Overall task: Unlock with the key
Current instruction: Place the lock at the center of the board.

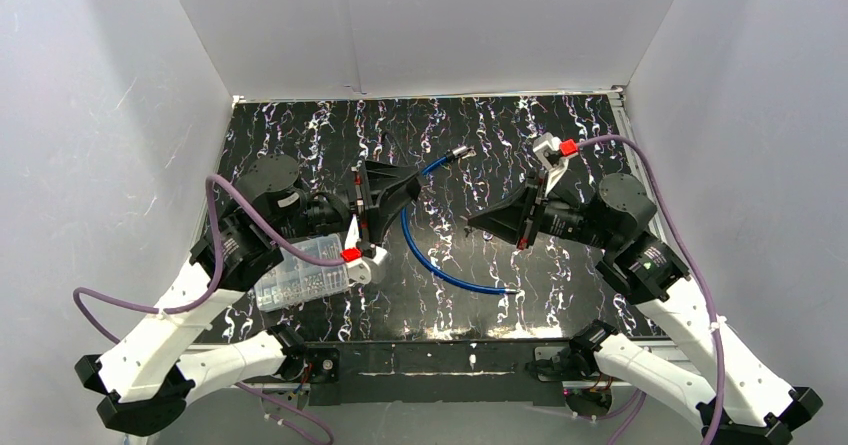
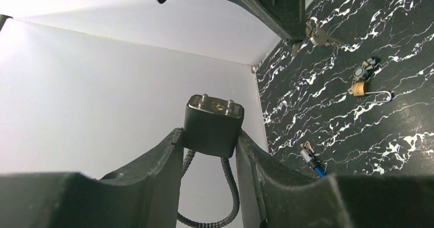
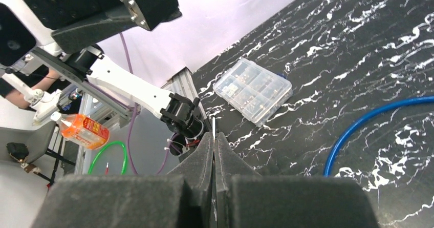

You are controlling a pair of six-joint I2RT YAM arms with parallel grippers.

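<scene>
A black padlock [image 2: 213, 125] is clamped by its sides between the partly spread fingers of the left gripper [image 2: 210, 138] and held raised above the marbled table [image 2: 358, 136]. A key [image 2: 320, 36] is pinched in the fully closed right gripper [image 3: 214, 141], near the padlock but apart from it.

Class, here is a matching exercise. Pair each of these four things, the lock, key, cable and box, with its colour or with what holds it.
Things:
1 lock
2 key
3 cable
4 box

Colour or holder:
a blue
b held in the left end effector
c clear
d pinched in the right end effector

Pairs: 1-b, 2-d, 3-a, 4-c
</scene>
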